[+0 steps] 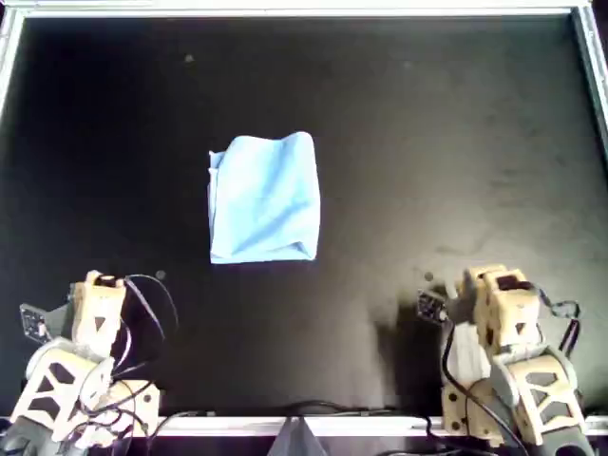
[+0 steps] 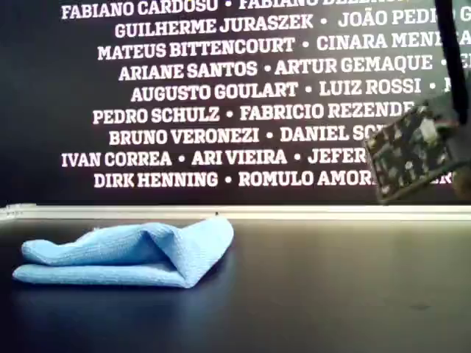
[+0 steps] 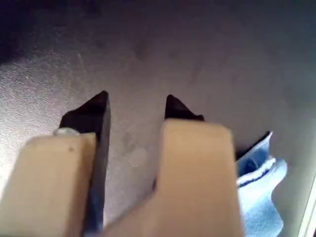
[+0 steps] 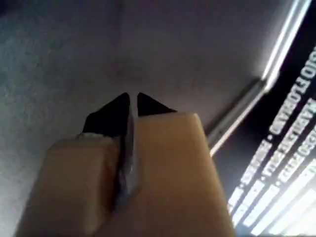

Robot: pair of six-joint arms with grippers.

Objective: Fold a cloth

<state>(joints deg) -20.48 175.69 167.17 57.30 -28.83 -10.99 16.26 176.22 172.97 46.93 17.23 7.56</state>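
The light-blue cloth [image 1: 264, 198] lies folded into a rough rectangle, left of centre on the black table in the overhead view. The exterior view has the cloth [image 2: 125, 254] on its left as a low, doubled-over bundle. My left gripper [image 3: 136, 103] is open above bare table, nothing between its fingers, and a corner of the cloth [image 3: 256, 197] shows off to one side. In the overhead view the left gripper [image 1: 98, 285] is at the bottom left, well short of the cloth. My right gripper [image 4: 133, 98] is shut and empty, and sits at the overhead view's bottom right [image 1: 492, 277].
A metal rim [image 1: 304, 9] borders the black table [image 1: 427, 142]. A dark wall with white printed names [image 2: 221, 88] stands behind the far rim in the exterior view. A small circuit board [image 2: 408, 154] on an arm hangs at the exterior view's right. Cables [image 1: 142, 304] trail near both arm bases.
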